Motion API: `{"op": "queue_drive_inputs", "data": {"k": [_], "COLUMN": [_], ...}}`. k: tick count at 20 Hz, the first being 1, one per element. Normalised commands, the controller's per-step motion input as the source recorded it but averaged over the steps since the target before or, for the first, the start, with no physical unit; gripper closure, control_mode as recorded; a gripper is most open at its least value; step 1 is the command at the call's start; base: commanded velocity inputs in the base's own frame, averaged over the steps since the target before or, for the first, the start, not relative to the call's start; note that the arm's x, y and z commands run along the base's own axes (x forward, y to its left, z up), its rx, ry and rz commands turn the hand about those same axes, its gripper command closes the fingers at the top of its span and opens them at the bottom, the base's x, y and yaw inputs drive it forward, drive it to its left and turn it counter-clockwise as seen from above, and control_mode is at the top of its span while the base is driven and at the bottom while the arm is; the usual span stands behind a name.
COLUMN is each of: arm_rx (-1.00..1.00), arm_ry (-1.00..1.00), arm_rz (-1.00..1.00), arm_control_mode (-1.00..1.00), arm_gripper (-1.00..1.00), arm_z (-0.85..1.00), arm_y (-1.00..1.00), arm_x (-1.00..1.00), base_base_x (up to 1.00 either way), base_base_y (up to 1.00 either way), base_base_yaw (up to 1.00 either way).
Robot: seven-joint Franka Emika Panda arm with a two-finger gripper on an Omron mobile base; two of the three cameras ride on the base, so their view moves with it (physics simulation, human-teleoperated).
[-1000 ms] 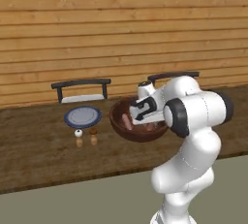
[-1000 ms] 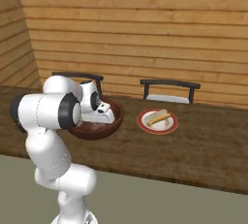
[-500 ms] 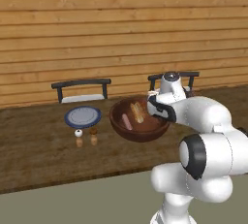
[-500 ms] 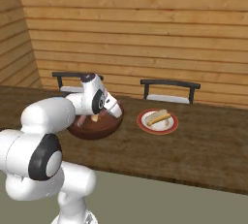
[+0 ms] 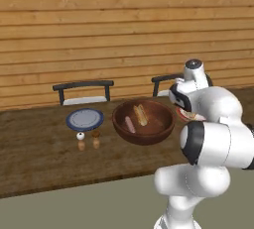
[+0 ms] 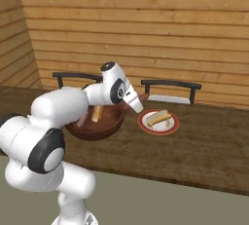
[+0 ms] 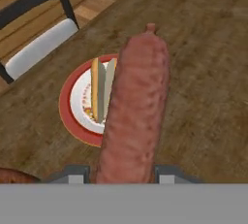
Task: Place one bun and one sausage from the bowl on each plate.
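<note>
On the left of the wooden desk [image 5: 34, 143] I see the grey plate with the blue rim [image 5: 85, 119]. It has no food on it. Just in front of it stand two tiny shakers [image 5: 88, 140], side by side. I cannot read any words or labels on them, or on anything else here.

Next comes the big dark red-brown bowl [image 5: 144, 122]. Inside it lie one bun [image 5: 141, 115] and one sausage [image 5: 130, 124], close together.

To the right of the bowl is the white plate with the red rim [image 6: 158, 121]. A bun [image 7: 102, 88] lies on it, split open along its length.

My pincer [image 7: 124, 173] is above the desk, between the bowl and the red-rimmed plate. It is closed on a second sausage [image 7: 134, 104], one finger on each side of it. In the hand view the sausage sticks out long and straight, and it sits right over the edge of that plate.

Behind the desk are two dark chairs [image 5: 83, 91] and a wall of wooden planks [image 5: 99, 29].
</note>
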Motion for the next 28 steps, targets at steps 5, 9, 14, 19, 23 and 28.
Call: {"op": "queue_drive_inputs", "data": {"k": [5, 9, 14, 19, 23, 28], "arm_rx": [0.28, 0.11, 0.06, 0.00, 0.00, 0.00], "arm_ry": [0.06, -0.06, -0.17, -0.15, -0.04, 0.00], "arm_rz": [-0.11, 0.13, 0.12, 0.02, 0.00, 0.03], "arm_control_mode": [-1.00, -1.00, -1.00, -1.00, -1.00, -1.00], "arm_gripper": [1.00, 1.00, 1.00, 1.00, 1.00, -1.00], "arm_z": [-0.77, -0.43, -0.23, -0.42, -0.12, -0.22], "arm_y": [-1.00, -0.99, -0.31, 0.04, 0.39, 0.07], "arm_x": [-0.14, -0.03, 0.04, 0.28, 0.58, 0.25], "base_base_x": [0.00, 0.00, 0.00, 0.00, 0.00, 0.00], "base_base_y": [0.00, 0.00, 0.00, 0.00, 0.00, 0.00], "base_base_yaw": [0.00, 0.00, 0.00, 0.00, 0.00, 0.00]}}
